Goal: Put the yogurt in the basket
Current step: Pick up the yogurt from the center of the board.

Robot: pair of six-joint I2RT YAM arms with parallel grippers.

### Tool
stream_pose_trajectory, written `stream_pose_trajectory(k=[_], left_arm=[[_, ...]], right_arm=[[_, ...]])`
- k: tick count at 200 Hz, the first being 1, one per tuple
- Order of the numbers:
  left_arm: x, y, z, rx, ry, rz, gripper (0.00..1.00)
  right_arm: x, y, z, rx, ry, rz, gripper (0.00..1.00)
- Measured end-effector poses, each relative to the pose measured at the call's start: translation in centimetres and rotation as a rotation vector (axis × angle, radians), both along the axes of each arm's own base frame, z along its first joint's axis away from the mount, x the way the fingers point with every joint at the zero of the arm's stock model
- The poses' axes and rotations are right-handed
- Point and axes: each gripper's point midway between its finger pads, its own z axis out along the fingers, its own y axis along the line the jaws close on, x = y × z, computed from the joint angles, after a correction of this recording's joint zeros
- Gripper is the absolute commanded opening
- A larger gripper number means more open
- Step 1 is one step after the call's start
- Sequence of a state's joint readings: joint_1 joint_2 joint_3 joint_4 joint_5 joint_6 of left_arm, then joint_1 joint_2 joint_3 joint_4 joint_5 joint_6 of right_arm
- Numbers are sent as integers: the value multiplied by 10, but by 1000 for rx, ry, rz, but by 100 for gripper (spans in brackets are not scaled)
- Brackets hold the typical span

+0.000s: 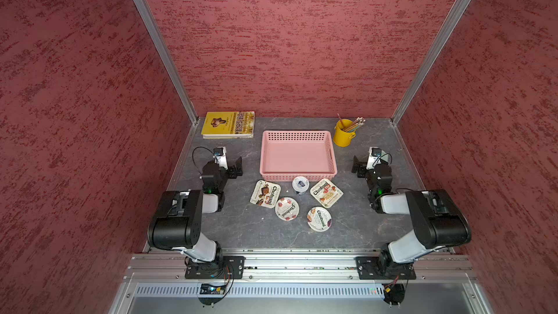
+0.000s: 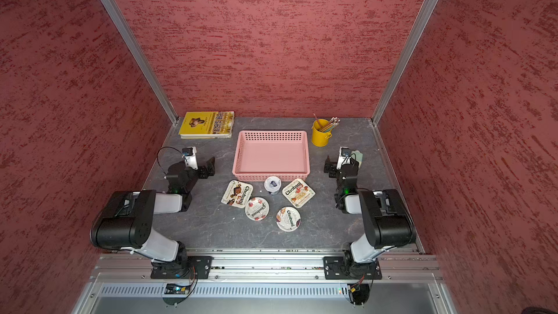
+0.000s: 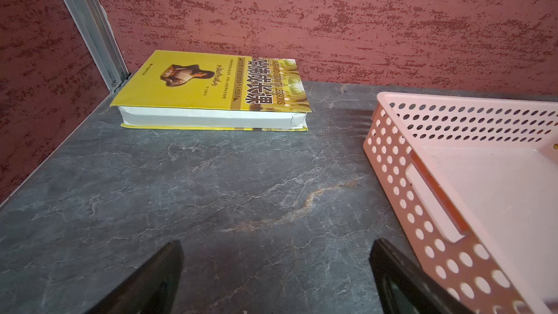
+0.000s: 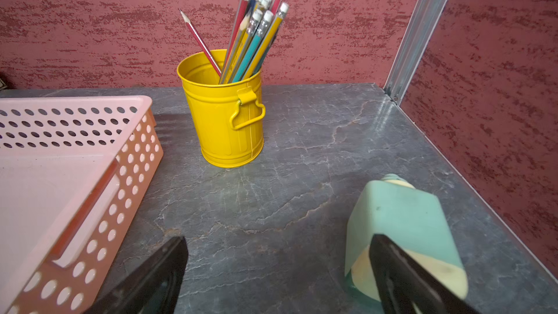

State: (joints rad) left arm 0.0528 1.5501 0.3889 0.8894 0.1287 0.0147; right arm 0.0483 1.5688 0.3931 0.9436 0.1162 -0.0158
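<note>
- Left gripper (image 3: pixel 276 246) gapes wide, holding nothing
- Right gripper (image 4: pixel 277 243) likewise wide and empty
- Five yogurt cups (image 1: pixel 287 208) sit on the desk (image 1: pixel 241 231) just outside the basket (image 1: pixel 297 138)

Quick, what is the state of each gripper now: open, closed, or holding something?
Left gripper: open, holding nothing.
Right gripper: open, holding nothing.

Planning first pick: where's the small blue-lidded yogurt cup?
In both top views the small blue-lidded cup stands before the pink perforated plastic basket, between two rectangular Chobani cups.
</note>
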Motion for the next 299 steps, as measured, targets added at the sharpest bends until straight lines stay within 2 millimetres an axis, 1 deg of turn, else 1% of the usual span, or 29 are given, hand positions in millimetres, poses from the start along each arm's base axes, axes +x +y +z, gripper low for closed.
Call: stream_pose_trajectory(k=[221,248,255,262,273,288,299], left_arm=[[0,0,0,-6,0,-7,100],[-2,3,-1,-11,27,15,100],[-2,6,1,-17,40,30,100],[-1,9,8,-21,45,44,100],[3,13,26,-20,27,63,100],[4,16,53,-11,-22,96,100],[0,14,70,-1,-47,116,100]], right_arm=[[0,0,0,0,2,0,98],[0,0,-1,0,4,0,99],[0,0,-1,0,5,0,98],[0,0,-1,0,5,0,96],[-1,0,-1,0,8,0,92],[-4,0,2,-2,31,0,92],[-6,1,15,-6,33,3,92]])
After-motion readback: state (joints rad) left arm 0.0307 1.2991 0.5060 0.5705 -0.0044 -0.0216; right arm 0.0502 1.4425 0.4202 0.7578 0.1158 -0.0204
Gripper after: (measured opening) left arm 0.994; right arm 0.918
